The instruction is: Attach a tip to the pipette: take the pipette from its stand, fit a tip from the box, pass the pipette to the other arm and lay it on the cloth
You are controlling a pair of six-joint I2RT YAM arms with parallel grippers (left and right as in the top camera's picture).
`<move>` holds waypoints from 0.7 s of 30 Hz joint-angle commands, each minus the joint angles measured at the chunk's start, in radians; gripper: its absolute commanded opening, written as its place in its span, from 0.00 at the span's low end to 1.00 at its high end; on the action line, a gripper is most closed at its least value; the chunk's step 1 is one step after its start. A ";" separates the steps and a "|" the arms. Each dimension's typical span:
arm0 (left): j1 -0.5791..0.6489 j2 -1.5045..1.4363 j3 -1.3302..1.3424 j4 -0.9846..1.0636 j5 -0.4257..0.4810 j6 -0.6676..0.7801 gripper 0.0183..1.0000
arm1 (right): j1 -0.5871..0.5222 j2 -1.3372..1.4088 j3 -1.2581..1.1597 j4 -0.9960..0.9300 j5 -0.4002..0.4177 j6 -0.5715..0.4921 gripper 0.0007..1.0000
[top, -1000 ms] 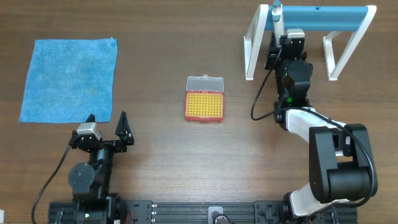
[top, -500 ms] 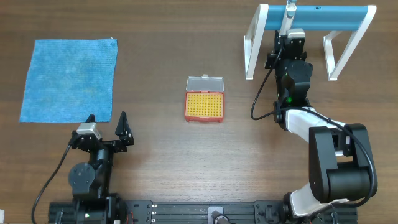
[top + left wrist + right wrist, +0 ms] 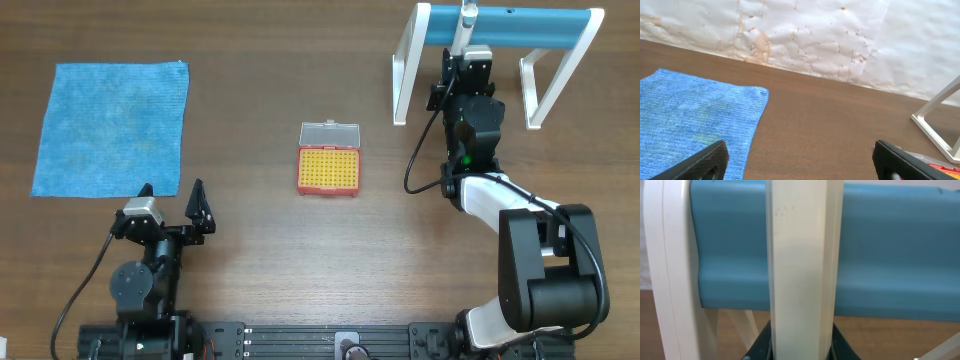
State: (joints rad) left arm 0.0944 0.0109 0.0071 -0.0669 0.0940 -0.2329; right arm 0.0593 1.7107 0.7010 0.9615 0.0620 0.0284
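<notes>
The pipette point(image 3: 467, 18) is upright against the blue bar point(image 3: 530, 28) of its stand point(image 3: 402, 80), at the far right of the table point(image 3: 260, 70). Your right gripper point(image 3: 466, 48) is closed on it. In the right wrist view the white pipette body point(image 3: 800, 265) runs straight up between the two dark fingers point(image 3: 762, 342), which press on either side of it, with the blue bar point(image 3: 890, 255) just behind.

Your left gripper point(image 3: 172, 195) sits near its own base with its fingers spread wide and nothing between them. It is just below the near edge of the blue cloth point(image 3: 110, 130). The left wrist view shows that cloth point(image 3: 690, 115) lying flat ahead of the gripper point(image 3: 800, 150).

The tip box point(image 3: 328, 170) is in the middle of the table, well apart from both grippers. Its clear lid point(image 3: 329, 133) is open and its yellow tips are exposed. Any print on the box or the pipette is too small for you to read.
</notes>
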 commanded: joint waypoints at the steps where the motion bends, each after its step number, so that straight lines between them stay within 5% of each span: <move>1: -0.004 -0.008 -0.002 -0.007 0.004 0.009 0.93 | 0.003 -0.037 0.021 -0.030 0.005 0.000 0.08; 12: -0.004 -0.007 -0.002 -0.007 0.004 0.009 0.93 | 0.027 -0.192 0.016 -0.245 0.005 0.000 0.08; 21: -0.004 -0.008 -0.002 -0.007 0.004 0.009 0.93 | 0.047 -0.233 0.014 -0.126 0.005 -0.001 0.08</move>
State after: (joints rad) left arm 0.0944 0.0109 0.0071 -0.0669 0.0940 -0.2329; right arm 0.0856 1.5162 0.7010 0.8204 0.0620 0.0280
